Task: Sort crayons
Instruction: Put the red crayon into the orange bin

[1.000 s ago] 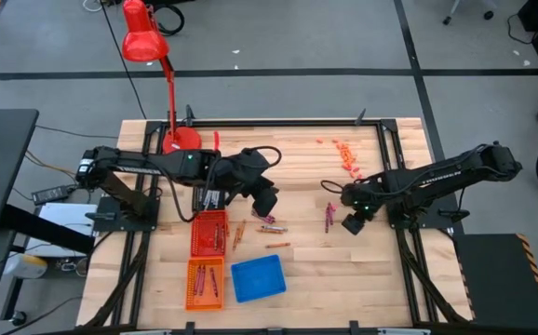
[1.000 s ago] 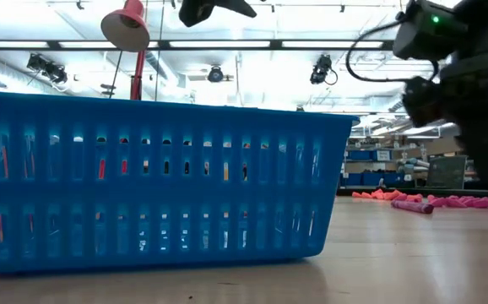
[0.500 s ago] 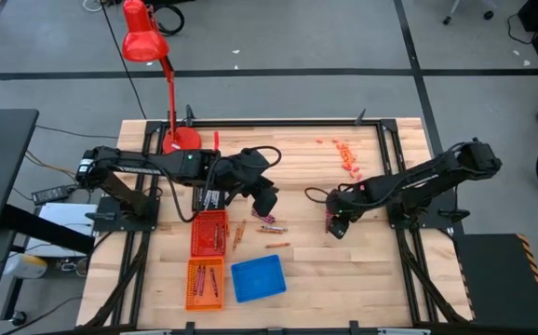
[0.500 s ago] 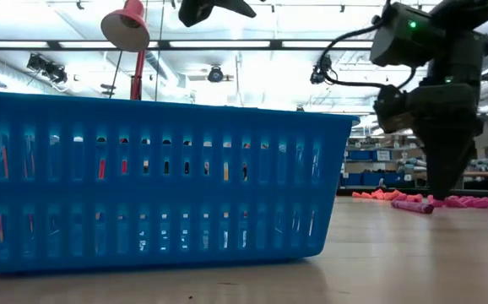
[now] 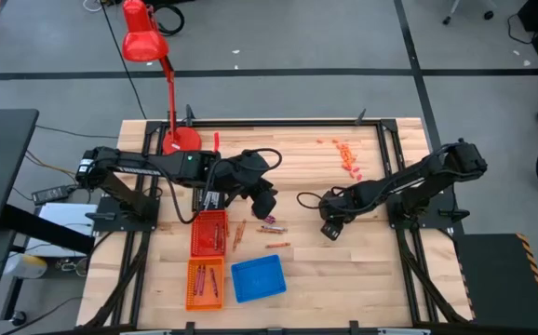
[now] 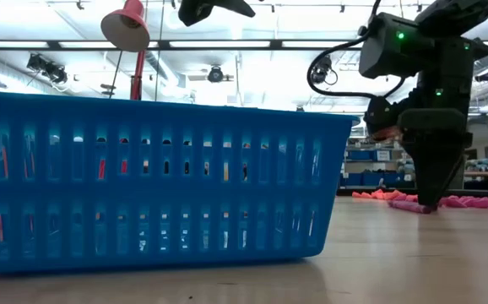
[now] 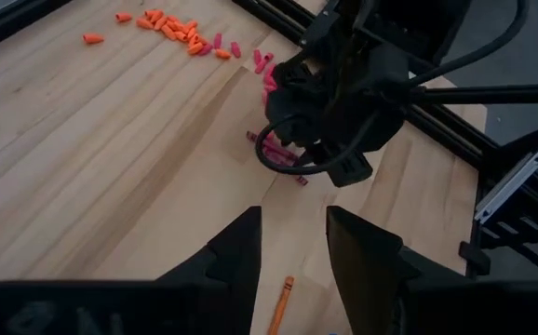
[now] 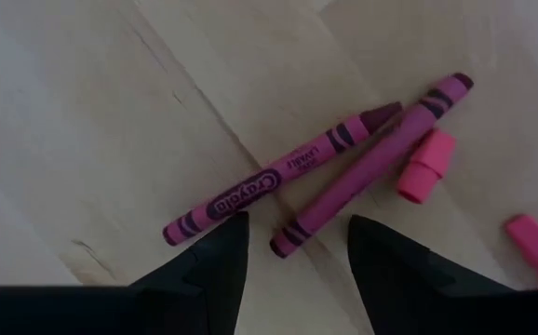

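Observation:
Two magenta crayons [image 8: 283,172] [image 8: 371,163] lie flat on the wooden table, side by side. My right gripper [image 8: 297,279] is open and low over the near end of one of them, one finger on each side, touching neither. In the high view it [image 5: 329,230] covers them. In the low view the right arm [image 6: 430,127] reaches down to the crayons [image 6: 413,205]. My left gripper [image 5: 264,200] is open and empty above the table's middle, over other crayons [image 5: 271,226]. An orange crayon [image 7: 281,302] lies below it.
Two orange-red baskets [image 5: 208,233] [image 5: 204,284] holding crayons and a blue basket [image 5: 257,277] stand near the front left. Small pink chunky bits [image 8: 425,166] lie beside the magenta crayons. Orange bits [image 5: 343,154] lie at the far right. A red lamp [image 5: 143,42] stands at the far left.
My right gripper has gone toward the table's left edge and down, onto the spot where the two magenta crayons lie; it now hides them in the high view. The crayons have not moved.

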Robot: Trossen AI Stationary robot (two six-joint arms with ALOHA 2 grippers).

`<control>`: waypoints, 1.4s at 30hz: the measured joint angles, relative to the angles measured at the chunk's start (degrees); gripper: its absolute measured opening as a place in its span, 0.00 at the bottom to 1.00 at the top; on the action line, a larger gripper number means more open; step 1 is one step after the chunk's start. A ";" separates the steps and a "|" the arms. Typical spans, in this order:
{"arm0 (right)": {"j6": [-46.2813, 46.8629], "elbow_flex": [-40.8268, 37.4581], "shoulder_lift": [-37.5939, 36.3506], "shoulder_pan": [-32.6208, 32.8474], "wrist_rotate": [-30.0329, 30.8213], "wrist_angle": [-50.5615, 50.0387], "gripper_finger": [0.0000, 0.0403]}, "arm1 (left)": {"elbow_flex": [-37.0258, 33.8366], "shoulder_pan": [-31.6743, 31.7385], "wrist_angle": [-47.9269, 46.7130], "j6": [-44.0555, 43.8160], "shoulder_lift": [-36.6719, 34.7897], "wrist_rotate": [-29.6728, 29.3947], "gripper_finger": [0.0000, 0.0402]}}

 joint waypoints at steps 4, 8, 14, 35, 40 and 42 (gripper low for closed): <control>-1.31 0.34 0.54 0.02 1.14 0.06 0.42 | 0.00 0.00 -0.85 0.02 0.00 0.02 0.33; -1.85 0.55 1.79 -0.01 1.20 -0.54 0.33 | 0.00 -0.01 -2.15 0.02 0.00 0.02 0.33; -4.22 0.39 1.60 0.29 0.37 0.07 0.20 | 0.00 -0.33 -3.05 0.02 0.00 0.58 0.33; -16.36 0.16 -3.18 -3.86 -3.19 1.56 0.14 | 0.02 -4.28 -1.76 1.45 1.03 -1.36 0.33; -18.63 0.16 -6.47 -5.30 -3.17 1.61 0.14 | 0.04 -5.27 -1.56 4.10 4.20 -2.85 0.33; -19.52 0.18 -7.63 -5.76 -3.08 1.67 0.14 | 0.04 -5.25 -1.55 4.42 5.85 -2.85 0.33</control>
